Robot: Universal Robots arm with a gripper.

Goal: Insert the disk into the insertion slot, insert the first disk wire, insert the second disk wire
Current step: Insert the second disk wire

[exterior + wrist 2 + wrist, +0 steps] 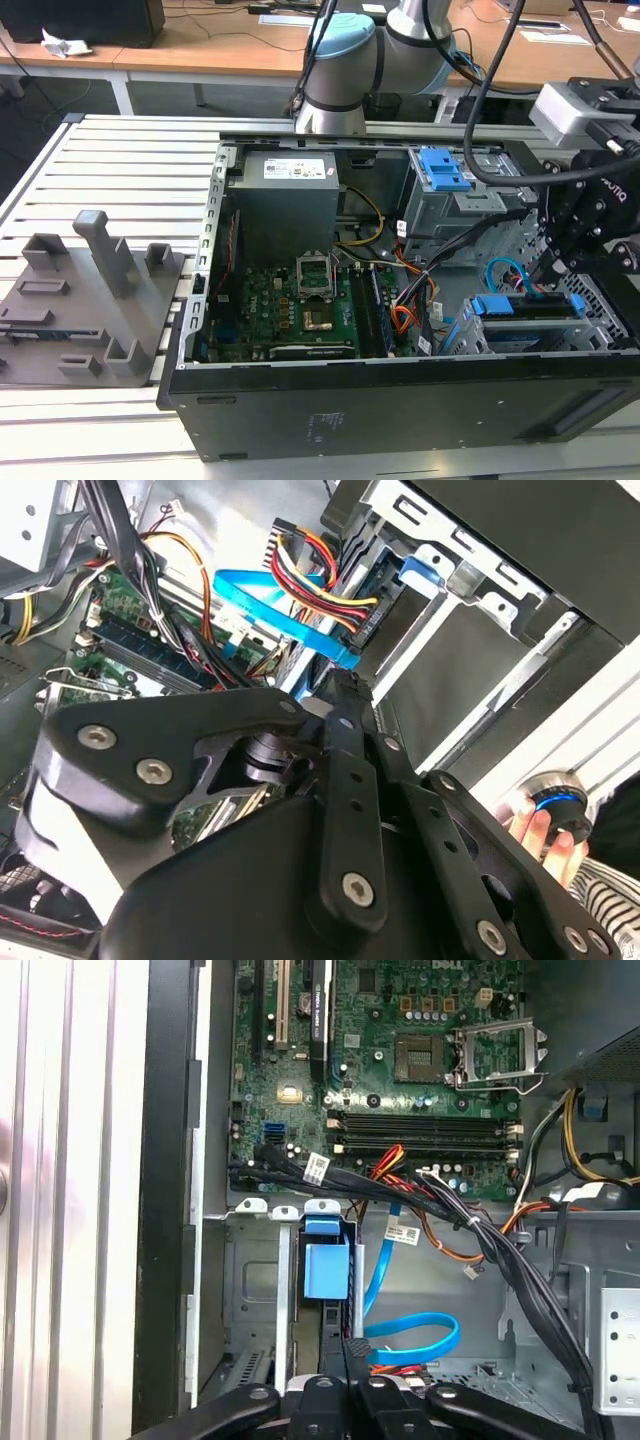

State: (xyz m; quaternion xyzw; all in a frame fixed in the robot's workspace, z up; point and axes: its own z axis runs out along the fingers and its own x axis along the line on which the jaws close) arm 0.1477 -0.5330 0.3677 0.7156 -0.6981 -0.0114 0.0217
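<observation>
My pincer (345, 1360): lower centre of the first wrist view, fingers drawn together on a dark connector, I judge.
Disk (530, 310): lower right of the exterior view, blue caddy already seated in the insertion slot (460, 338).
Blue flat cable (415, 1335): loops just beside my fingertips.
Key relation: the disk's rear edge (325, 1265) lies straight ahead of my tips, its long axis in line with my fingers.
</observation>
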